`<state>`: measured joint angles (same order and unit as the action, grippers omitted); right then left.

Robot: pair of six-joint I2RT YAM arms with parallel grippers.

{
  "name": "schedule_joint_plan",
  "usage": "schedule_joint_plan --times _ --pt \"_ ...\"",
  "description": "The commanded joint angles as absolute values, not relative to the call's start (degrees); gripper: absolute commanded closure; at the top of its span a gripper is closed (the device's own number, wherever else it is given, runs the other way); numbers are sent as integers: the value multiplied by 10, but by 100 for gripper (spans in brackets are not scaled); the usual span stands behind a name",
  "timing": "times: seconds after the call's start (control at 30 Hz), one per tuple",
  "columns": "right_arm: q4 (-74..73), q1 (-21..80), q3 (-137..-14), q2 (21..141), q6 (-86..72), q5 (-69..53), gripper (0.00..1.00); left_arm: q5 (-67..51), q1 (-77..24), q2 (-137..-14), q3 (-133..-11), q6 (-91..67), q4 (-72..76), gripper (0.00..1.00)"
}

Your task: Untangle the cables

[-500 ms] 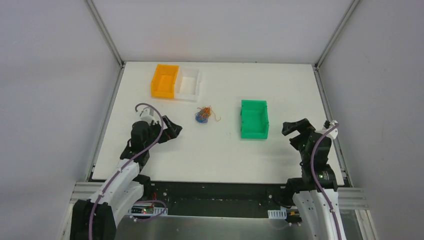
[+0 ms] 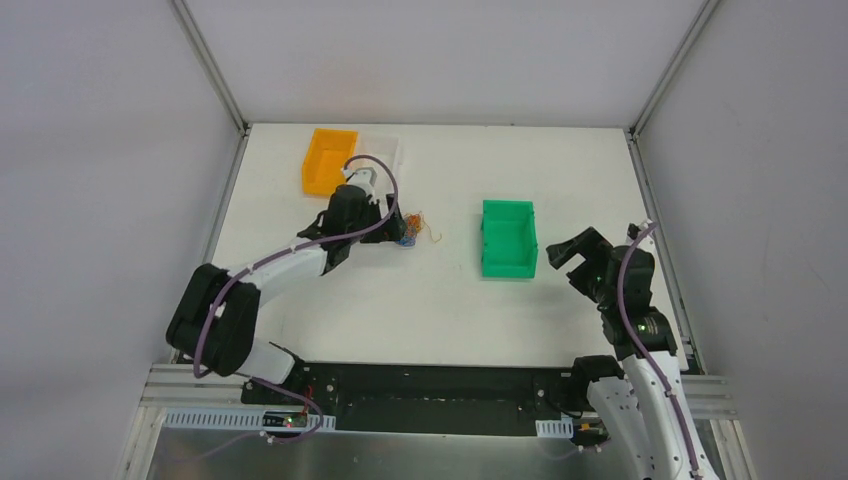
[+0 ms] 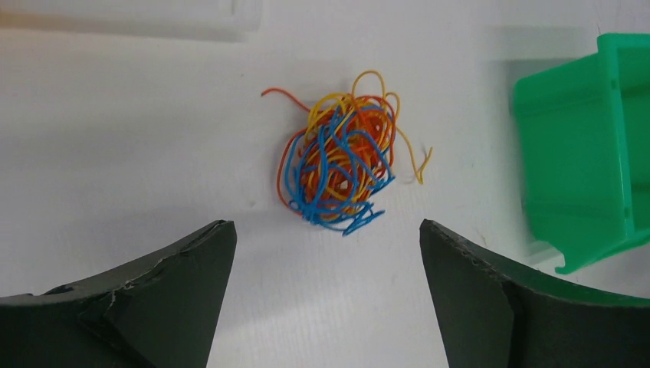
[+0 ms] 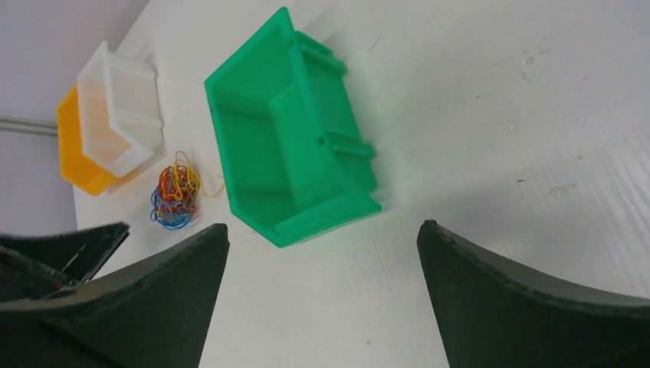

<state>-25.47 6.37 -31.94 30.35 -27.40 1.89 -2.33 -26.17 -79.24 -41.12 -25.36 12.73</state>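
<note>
Left wrist view showed the cables (image 3: pixel 337 157) as one ball of blue, orange-red and yellow loops on the white surface (image 3: pixel 138 153), just ahead of the left claw (image 3: pixel 326 230), which was spread apart; the right claw (image 4: pixel 322 230) stood apart too.

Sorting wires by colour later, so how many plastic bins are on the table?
3: the orange bin far left; the white bin beside it, partly hidden by the left arm; the green bin right of the cable tangle.
</note>
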Motion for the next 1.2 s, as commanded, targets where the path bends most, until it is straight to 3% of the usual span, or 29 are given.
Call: schedule_joint_plan --times 0.0,0.2,0.37,0.4,0.47,0.53,0.6,0.73,0.97,1.17 --pt "-240 73 -347 311 -260 -26 3 -3 -276 -872 -507 -207 132 9" --pt "-233 74 -349 318 -260 -40 4 13 -286 -977 -598 -189 82 30" --pt "-233 74 -348 314 -256 -51 9 17 -293 -997 -599 -170 58 50" --pt "-233 74 -349 316 -248 -65 16 18 -294 -993 -592 -167 58 55" --pt "-233 74 -350 328 -234 -94 25 13 -294 -978 -577 -160 57 77" --pt "-239 77 -353 352 -225 -120 26 -7 -294 -953 -560 -155 58 91" --pt "-237 85 -353 377 -218 -157 25 -37 -294 -923 -540 -152 58 98" --pt "-197 139 -345 406 -229 -189 26 -108 -294 -853 -481 -185 74 100" --pt "-99 280 -349 472 -249 -130 25 -184 -294 -696 -370 -241 104 100" --pt "-17 390 -368 572 -244 -94 26 -223 -294 -609 -347 -242 83 100"
